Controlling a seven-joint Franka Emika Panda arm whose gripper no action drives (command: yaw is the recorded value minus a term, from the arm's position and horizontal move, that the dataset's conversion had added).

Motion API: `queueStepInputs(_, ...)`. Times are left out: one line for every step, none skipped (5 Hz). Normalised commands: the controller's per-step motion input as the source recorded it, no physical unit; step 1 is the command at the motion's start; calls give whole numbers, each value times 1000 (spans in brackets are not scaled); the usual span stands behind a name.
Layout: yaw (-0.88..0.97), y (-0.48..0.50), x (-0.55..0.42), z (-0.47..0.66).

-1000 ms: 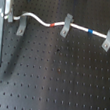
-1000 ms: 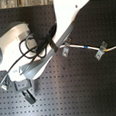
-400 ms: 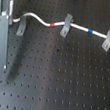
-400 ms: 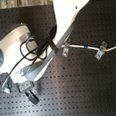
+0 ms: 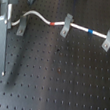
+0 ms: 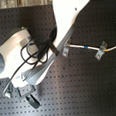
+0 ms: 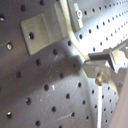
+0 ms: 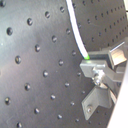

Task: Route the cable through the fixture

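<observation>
On the perforated table point(image 5: 61, 87), first exterior view: cable point(image 5: 39, 16) runs from the fixture point(image 5: 22, 25) near the first exterior view's left edge, through three slanted clips point(image 5: 66, 25), out toward the right edge. Red band sits just beside the middle clip. Claw point(image 5: 4, 38) hangs beside the fixture; can't tell how far open, or whether it holds anything. Lower table bare.
</observation>
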Motion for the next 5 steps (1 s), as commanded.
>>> queueStepInputs(0, 116, -81, -2)
queueStepInputs(0, 237, -112, -3)
queueStepInputs(0, 355, -285, 151)
queueStepInputs(0, 4, -33, 0)
queueStepInputs(17, 251, -136, -46)
